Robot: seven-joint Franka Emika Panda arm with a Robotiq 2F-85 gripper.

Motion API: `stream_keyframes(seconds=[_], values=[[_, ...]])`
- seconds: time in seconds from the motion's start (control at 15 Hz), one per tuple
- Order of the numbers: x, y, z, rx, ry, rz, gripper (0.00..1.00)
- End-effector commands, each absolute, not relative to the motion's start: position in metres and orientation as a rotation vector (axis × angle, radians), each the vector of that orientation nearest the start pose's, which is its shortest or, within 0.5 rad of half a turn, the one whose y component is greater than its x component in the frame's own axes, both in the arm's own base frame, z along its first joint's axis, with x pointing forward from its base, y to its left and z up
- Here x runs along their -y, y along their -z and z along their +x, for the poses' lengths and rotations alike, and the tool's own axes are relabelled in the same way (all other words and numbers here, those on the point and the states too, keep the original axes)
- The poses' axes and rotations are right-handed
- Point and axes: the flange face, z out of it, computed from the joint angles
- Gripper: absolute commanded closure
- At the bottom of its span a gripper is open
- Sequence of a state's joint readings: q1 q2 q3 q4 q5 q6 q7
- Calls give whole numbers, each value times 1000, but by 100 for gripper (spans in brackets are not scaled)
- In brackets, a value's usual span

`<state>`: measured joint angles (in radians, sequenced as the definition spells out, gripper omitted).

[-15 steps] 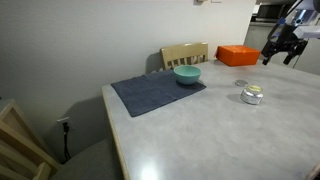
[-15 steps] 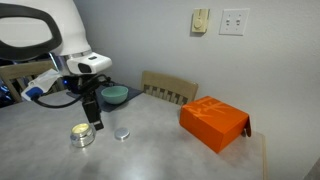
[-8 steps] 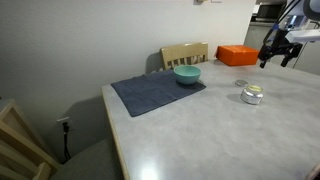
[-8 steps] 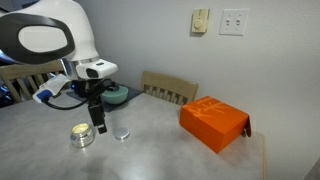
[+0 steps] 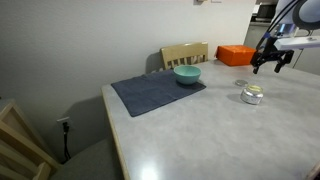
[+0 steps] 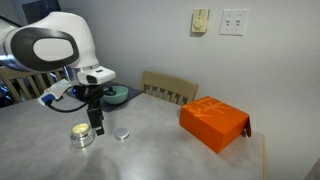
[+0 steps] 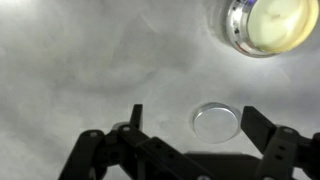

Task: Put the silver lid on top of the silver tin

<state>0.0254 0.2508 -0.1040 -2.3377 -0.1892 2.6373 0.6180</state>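
My gripper (image 7: 192,120) hangs over the silver lid (image 7: 215,122), jaws apart. The lid lies flat on the table (image 7: 80,60) near the silver tin (image 7: 265,22) and sits off-centre between my fingers. If I descend so, 1 finger may land on it or push it away.

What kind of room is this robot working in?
Probably a home dining area: a wooden chair pushed up to a grey table, a dark placemat with a teal bowl on it, and a household wall outlet.
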Motion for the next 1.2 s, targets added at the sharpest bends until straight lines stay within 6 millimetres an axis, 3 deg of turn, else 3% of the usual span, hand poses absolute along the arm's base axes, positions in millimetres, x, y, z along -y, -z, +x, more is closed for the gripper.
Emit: stream_keyframes(seconds=[0.0,0.33,0.47,0.8,1.13], values=[[33,-224,542,-720,119,-3136,0],[35,-251,549,-502,164,-2960,0],[46,-255,552,-471,153,-2866,0],[77,-234,546,-574,116,-2961,0],[75,-206,558,-569,10,-3037,0]])
